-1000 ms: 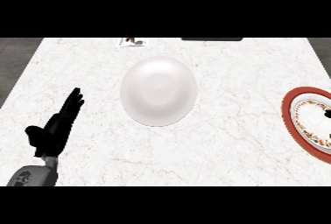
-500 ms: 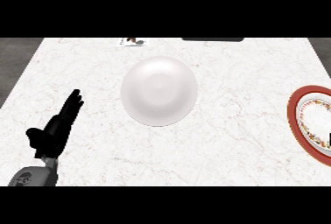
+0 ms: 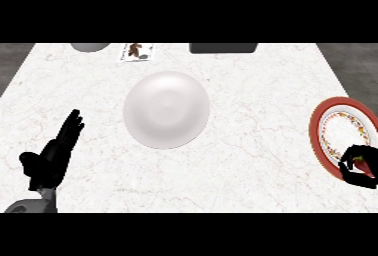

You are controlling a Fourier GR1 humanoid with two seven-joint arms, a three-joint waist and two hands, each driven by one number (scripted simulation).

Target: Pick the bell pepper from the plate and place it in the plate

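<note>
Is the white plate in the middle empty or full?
Empty. The white plate shows only its bare surface; the bell pepper is at the red-rimmed plate.

On the table [image 3: 244, 165], the right hand [image 3: 359, 167] curls round the bell pepper [image 3: 362, 163] on the red-rimmed plate [image 3: 322, 118] at right, a white plate [image 3: 166, 109] sits centre, and the left hand [image 3: 53, 157] rests open near-left.

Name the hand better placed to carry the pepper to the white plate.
Right. The right hand is already curled round the pepper on the red-rimmed plate; the left hand rests open, far across the counter.
</note>
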